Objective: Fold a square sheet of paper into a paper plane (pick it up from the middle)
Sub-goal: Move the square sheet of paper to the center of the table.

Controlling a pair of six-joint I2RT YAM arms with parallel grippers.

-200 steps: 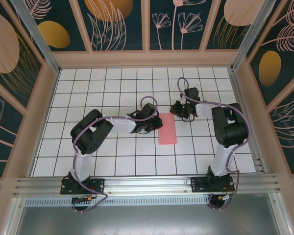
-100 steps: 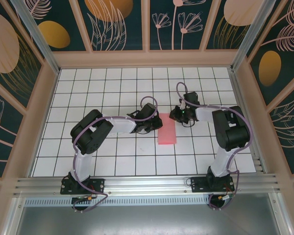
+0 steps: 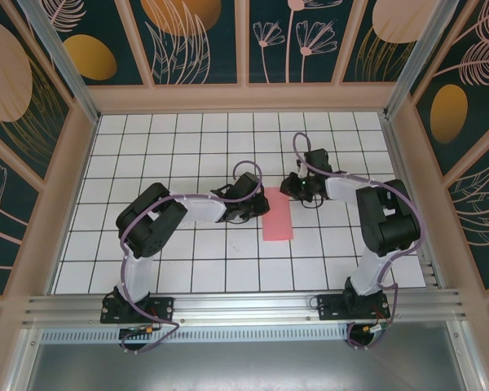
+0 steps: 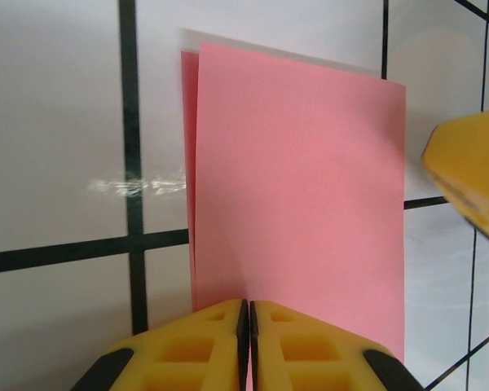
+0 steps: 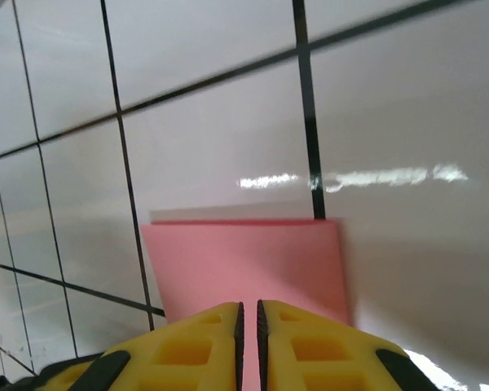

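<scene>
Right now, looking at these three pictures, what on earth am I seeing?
Two black robot arms, the left arm and the right arm, reach over a white gridded table. One picture looks down from above. The other two come from a camera on each wrist. They show the left claw and the right claw, both yellow and closed, at the edges of a pink paper. It is folded to a rectangle and lies between the arms. Whether they pinch it, I cannot tell.

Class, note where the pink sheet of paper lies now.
In the top view the pink sheet lies folded on the grid table, right of centre, between the left gripper at its left edge and the right gripper at its far end.
</scene>
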